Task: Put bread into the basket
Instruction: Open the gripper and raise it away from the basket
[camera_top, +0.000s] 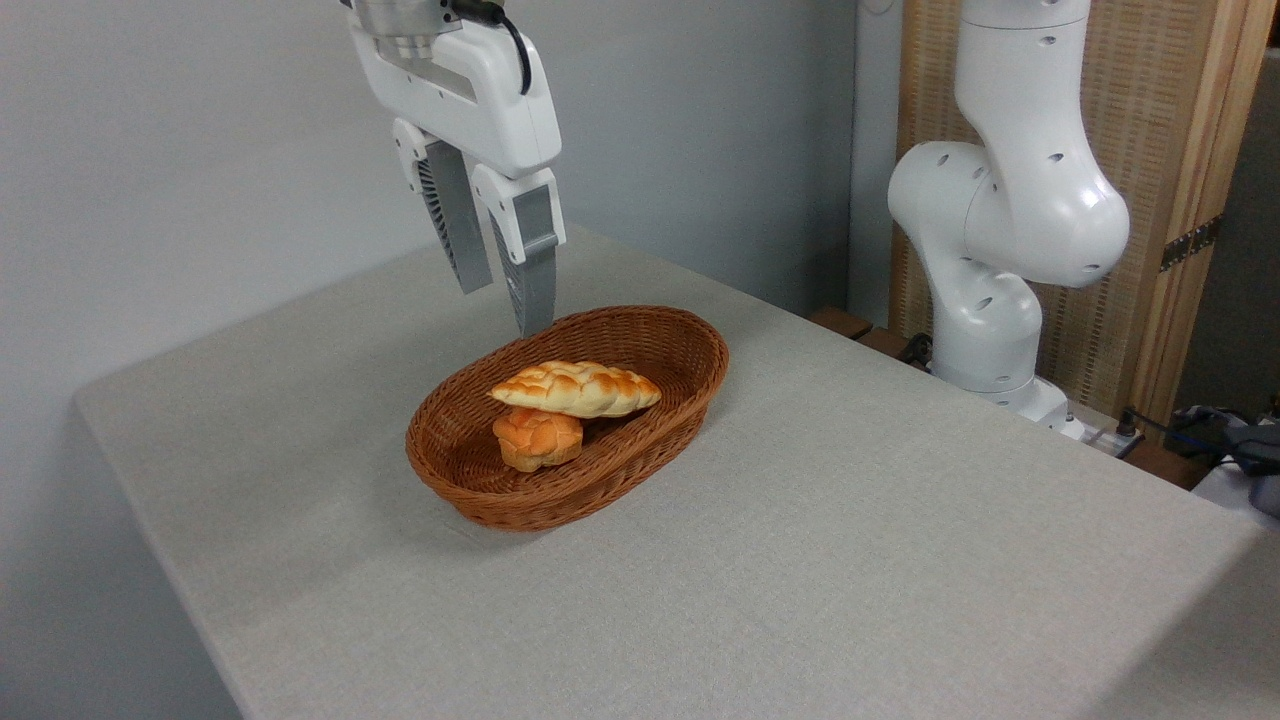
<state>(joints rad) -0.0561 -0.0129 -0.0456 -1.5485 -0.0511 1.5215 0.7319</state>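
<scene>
Your bread (577, 388) already lies inside the basket (690, 345), propped across the small round bun (537, 438) — so the placing step looks finished. The gripper (505, 290) hangs empty above the basket's far rim, its fingers wide apart, holding nothing. What's left is probably only to lift clear — though from this angle you can't tell how steadily the loaf rests.

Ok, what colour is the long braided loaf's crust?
Golden-orange on top, pale along the sides; the bread shows clearly in the fixed camera view.
</scene>
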